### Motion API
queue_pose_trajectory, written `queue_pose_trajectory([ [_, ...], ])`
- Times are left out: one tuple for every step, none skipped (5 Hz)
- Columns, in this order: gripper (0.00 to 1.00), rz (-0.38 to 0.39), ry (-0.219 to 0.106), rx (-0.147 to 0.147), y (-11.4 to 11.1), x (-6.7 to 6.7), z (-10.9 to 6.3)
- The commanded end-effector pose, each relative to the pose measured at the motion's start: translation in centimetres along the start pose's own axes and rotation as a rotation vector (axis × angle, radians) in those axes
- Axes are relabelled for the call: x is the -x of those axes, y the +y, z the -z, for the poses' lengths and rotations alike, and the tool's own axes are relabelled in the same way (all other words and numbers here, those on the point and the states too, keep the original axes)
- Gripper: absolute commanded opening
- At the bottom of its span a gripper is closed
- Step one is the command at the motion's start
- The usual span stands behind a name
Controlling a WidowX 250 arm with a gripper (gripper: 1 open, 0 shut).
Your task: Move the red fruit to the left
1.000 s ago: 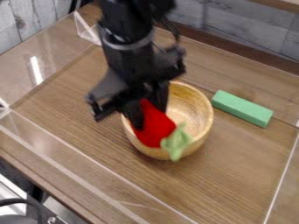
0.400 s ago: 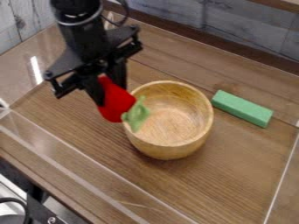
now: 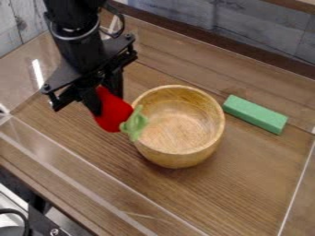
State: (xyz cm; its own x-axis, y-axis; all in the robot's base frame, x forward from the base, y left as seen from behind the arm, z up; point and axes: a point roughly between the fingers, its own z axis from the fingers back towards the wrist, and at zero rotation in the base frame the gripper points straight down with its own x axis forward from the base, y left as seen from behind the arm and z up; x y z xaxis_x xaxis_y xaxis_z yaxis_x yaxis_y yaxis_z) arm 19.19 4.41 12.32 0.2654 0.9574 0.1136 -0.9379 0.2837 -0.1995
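Camera view: the hand (image 3: 103, 103), clamped on the red fruit (image 3: 113, 112), has carried it out of the wooden bowl (image 3: 180, 125) toward the surface's left edge; it now hangs just outside the bowl's left rim, so lowering and release likely remain.

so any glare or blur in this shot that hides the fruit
Camera view: the red fruit reads clearly in the gripper, edges slightly soft; pale glare streaks lie on the clear panels at left, off the fruit; the wooden bowl and green block are evenly lit.
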Motion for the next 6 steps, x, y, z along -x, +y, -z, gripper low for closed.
queue_pose_trajectory([
  [0.00,-0.034,-0.037,0.006,-0.1,-0.9,0.4],
  [0.00,-0.058,-0.057,-0.004,0.1,-1.0,1.1],
  [0.00,-0.081,-0.073,-0.015,0.3,-0.9,1.8],
  [0.00,-0.095,-0.083,-0.024,0.2,-0.7,2.4],
  [0.00,-0.097,-0.088,-0.032,0.1,-0.5,2.7],
  [0.00,-0.096,-0.092,-0.039,0.0,-0.5,2.9],
])
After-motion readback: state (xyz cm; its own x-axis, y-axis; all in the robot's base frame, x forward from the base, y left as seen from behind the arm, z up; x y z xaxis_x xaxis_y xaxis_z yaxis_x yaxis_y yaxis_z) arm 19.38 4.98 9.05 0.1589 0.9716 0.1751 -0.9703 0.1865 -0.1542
